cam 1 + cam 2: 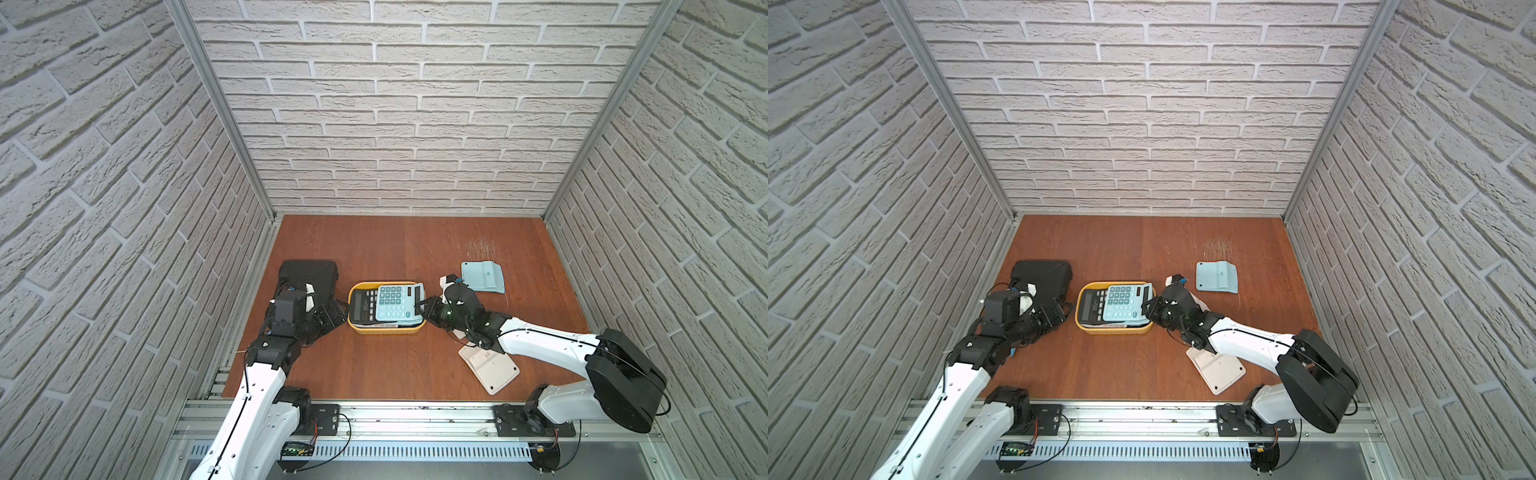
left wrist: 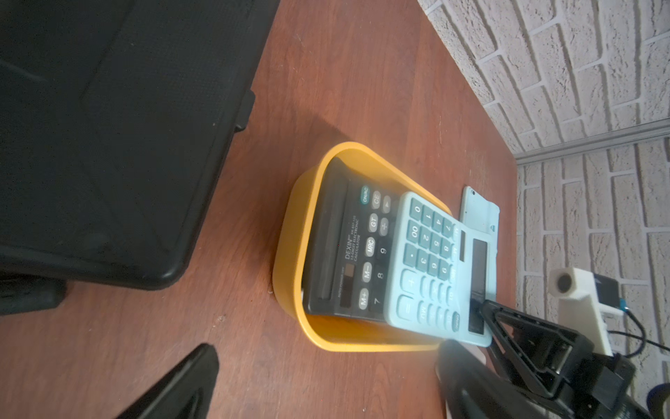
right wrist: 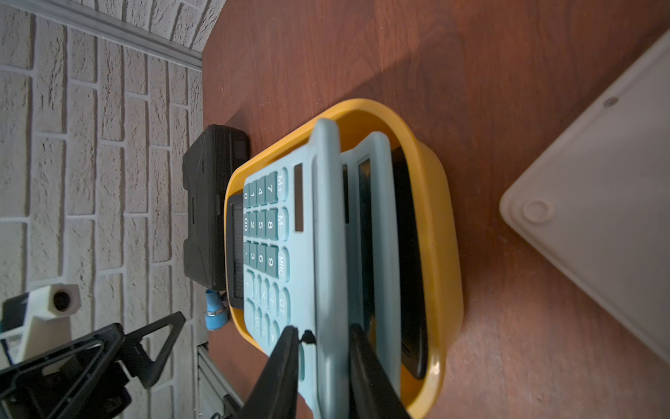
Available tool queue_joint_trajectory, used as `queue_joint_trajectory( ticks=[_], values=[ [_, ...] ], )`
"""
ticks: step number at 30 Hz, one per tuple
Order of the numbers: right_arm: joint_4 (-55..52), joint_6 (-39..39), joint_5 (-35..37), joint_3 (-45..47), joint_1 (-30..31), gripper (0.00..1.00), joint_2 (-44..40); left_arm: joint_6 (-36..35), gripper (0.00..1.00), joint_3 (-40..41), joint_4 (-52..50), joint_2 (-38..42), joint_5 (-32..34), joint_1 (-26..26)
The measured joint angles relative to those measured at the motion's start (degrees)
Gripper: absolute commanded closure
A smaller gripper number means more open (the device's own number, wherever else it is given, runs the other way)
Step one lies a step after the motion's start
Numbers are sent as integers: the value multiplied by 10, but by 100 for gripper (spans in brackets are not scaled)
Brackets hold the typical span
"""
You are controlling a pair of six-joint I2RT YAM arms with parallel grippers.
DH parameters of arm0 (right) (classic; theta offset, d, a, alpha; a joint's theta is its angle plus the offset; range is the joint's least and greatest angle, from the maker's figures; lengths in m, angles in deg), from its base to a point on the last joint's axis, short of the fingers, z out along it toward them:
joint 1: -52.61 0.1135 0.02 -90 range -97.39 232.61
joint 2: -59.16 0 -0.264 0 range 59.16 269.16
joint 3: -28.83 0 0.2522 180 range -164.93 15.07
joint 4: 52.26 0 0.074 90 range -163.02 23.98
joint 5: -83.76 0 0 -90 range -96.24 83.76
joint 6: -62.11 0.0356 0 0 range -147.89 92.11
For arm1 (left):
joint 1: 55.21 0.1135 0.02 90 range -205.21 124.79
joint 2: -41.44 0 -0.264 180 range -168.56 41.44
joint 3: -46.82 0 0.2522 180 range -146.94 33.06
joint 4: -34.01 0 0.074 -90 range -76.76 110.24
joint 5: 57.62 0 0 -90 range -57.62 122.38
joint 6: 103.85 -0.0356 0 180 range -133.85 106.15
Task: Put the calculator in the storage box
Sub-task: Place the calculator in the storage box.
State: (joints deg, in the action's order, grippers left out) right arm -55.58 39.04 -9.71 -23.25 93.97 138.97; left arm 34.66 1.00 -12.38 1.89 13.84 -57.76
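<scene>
The right gripper (image 1: pixel 423 309) sits low over the wooden table (image 1: pixel 374 249) with its jaws narrow. One black finger (image 3: pixel 279 373) is on the key side, and the other is on the far side of the raised ridge at the display end of the light blue calculator (image 1: pixel 395 301). In the right wrist view a thin gap shows beside that ridge, and whether the pads press the plastic cannot be told. Straight ahead of these fingertips the light blue calculator lies face up inside the yellow storage box (image 1: pixel 386 330). It is stacked on a black calculator (image 1: pixel 361 307) and tilted, with its display end riding above the rim on the short wall nearest this gripper. The black calculator lies flat beneath it, its own display toward the box's far short wall. Beyond that wall, facing the right gripper across the box, the left gripper (image 1: pixel 338 316) has its jaws spread wide with nothing between them, its tips just short of the yellow wall. A black hard case (image 1: pixel 309 276) lies close beside the left gripper's wrist, on the side toward the back wall. Off to the side of the right gripper's wrist — apart from it — a pale blue calculator (image 1: pixel 482 276) lies face down. Behind the right gripper, partly under its forearm, a white calculator (image 1: pixel 490 370) also lies face down.
</scene>
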Motion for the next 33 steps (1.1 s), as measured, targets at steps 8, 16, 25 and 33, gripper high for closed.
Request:
queue_joint_trajectory(
  ticks=[8,16,25,33],
  values=[
    [-22,-11,0,0,0,21,-18,-22,2,-43,-46,26,31,-1],
    [-93,-49,8,-16,1,0,-52,-24,2,-53,-49,26,48,-17],
    [-237,-148,46,-85,-2,0,-123,-25,2,-106,-47,-31,84,-80],
    [-340,-235,77,-86,-58,0,-212,-29,2,-165,-34,-105,126,-164]
  ],
)
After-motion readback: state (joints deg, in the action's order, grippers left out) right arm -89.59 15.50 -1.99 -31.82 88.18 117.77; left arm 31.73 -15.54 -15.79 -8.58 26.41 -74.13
